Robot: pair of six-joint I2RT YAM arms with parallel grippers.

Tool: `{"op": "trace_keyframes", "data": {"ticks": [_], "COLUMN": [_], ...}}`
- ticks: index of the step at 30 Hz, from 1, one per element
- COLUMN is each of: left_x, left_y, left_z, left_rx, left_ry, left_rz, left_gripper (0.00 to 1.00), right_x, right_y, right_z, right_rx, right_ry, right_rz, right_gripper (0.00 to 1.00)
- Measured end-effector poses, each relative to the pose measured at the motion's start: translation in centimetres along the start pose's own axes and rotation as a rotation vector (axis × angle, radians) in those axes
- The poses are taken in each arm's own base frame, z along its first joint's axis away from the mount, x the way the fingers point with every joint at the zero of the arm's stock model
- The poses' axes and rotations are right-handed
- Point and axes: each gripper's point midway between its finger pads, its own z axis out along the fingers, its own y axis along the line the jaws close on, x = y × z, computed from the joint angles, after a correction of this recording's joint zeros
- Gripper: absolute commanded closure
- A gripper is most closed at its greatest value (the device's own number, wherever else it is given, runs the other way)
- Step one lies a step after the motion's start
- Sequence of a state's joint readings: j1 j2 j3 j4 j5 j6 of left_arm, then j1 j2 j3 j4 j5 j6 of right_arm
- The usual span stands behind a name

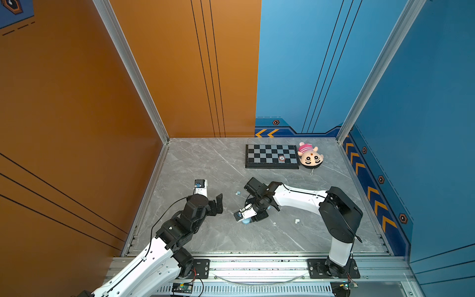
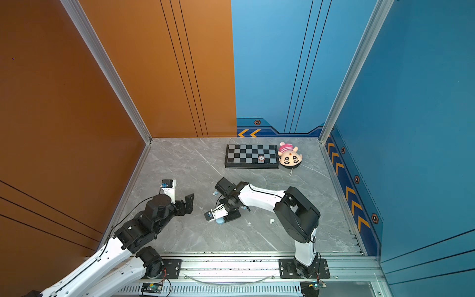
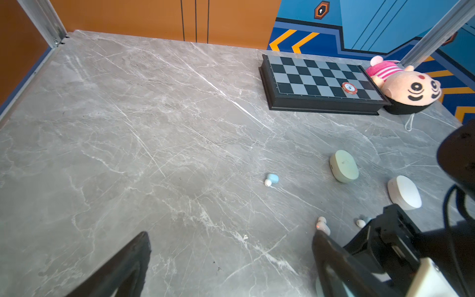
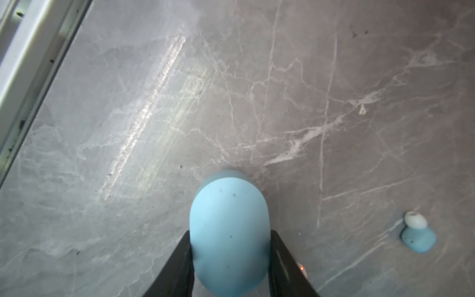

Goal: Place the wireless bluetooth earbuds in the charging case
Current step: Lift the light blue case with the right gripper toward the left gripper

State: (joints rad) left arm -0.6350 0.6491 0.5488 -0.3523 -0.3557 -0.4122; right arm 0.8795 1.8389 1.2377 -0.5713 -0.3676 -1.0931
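The right hand (image 4: 230, 232) has closed in on a blue case (image 4: 227, 205), with one finger pressed on each side of it. The left hand (image 3: 230, 232) is wide open and holds nothing. It hangs over the gray surface (image 3: 128, 128). The earbuds lie loose on the surface, outside every case. A blue earbud (image 3: 271, 179) sits by itself between the two arms. A white earbud (image 3: 322, 224) lies close to the right hand. A second blue earbud (image 4: 417, 236) lies near the blue case. A green case (image 3: 344, 165) and a white case (image 3: 404, 191) sit shut, near each other but not touching.
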Motion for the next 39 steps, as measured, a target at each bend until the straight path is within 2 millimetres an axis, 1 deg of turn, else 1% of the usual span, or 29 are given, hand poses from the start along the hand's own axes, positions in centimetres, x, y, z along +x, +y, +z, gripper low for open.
{"op": "trace_keyframes", "data": {"ticks": [2,4,6,9,13,15,16,19,21,24,28,31,33,39], "left_x": [-0.3,-0.7,-0.9,-1.5,-1.6,-1.7,-1.4,-0.3,0.1,0.2,0.1,-0.3,-0.5,-1.2], "left_y": [-1.0,-2.3,-3.7,-6.0,-9.6,-11.6,-12.6,-15.0,-16.2,-17.5,-18.5,-19.1,-19.4,-20.0], "left_z": [0.0,-0.1,-0.4,-0.9,-1.6,-1.9,-2.0,-2.4,-2.9,-3.8,-4.7,-5.3,-5.7,-6.5], "left_rx": [0.053,0.122,0.198,0.321,0.507,0.592,0.638,0.747,0.806,0.877,0.938,0.971,0.990,1.028], "left_ry": [-0.002,-0.011,-0.020,-0.051,-0.053,-0.050,-0.043,-0.018,-0.019,-0.034,-0.057,-0.078,-0.090,-0.113], "left_rz": [0.027,0.070,0.121,0.187,0.276,0.314,0.332,0.368,0.387,0.407,0.423,0.422,0.424,0.420], "left_gripper": [0.02,0.02,0.02,0.00,0.04,0.05,0.06,0.07,0.09,0.10,0.13,0.20,0.22,0.24], "right_x": [-0.2,-0.3,-0.5,-0.6,-0.8,-0.9,-1.0,-1.8,-2.5,-3.4,-4.2,-4.8,-5.2,-6.2], "right_y": [-0.7,-1.5,-2.3,-2.7,-2.6,-2.4,-2.2,-1.4,-0.7,0.4,1.9,2.5,2.7,2.9], "right_z": [-1.4,-3.4,-5.8,-9.6,-14.2,-15.9,-16.7,-18.7,-19.9,-21.1,-21.8,-22.1,-22.4,-23.2], "right_rx": [0.026,0.061,0.100,0.152,0.197,0.209,0.211,0.204,0.186,0.156,0.098,0.066,0.054,0.041], "right_ry": [-0.035,-0.078,-0.127,-0.186,-0.234,-0.246,-0.250,-0.270,-0.285,-0.307,-0.332,-0.353,-0.367,-0.403], "right_rz": [0.063,0.128,0.180,0.234,0.284,0.301,0.307,0.312,0.314,0.315,0.340,0.353,0.357,0.361], "right_gripper": [0.73,0.74,0.75,0.75,0.75,0.75,0.75,0.76,0.76,0.76,0.76,0.76,0.76,0.77]}}
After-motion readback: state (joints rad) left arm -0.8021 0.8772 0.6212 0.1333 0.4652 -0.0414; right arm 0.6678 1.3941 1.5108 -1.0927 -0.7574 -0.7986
